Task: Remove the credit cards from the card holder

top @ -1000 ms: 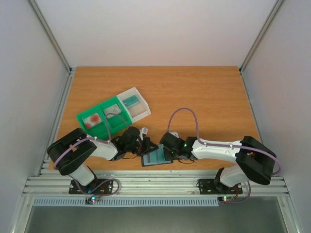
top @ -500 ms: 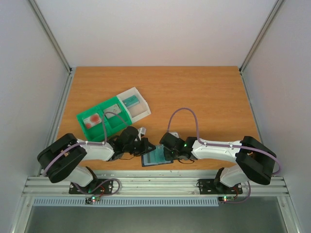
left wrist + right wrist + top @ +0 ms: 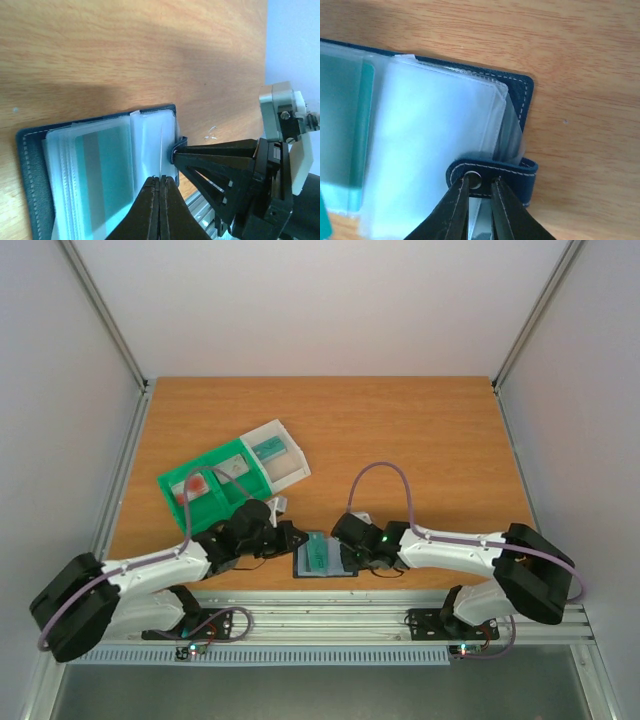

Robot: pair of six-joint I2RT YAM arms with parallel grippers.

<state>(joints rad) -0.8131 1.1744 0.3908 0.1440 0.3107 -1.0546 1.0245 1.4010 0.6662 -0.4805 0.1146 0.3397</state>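
Card holder lies open and flat on the counter, close to the near edge, between the two arms.

- Right tool: narrow, nipped onto the tab clasp at the holder's right-hand edge. It reads as pinning the wallet down.
- Left tool: fingers pressed together with no gap showing, tips above the clear sleeves just inside the clasp edge. It is nipping the teal card.
- Teal card: out of its sleeve, held in the left tool. Its long axis runs roughly across the left tool's reach.

Judgement: the left arm is the nearer to the card. The pull has its tips closed on the card's end, with the right holding the clasp.
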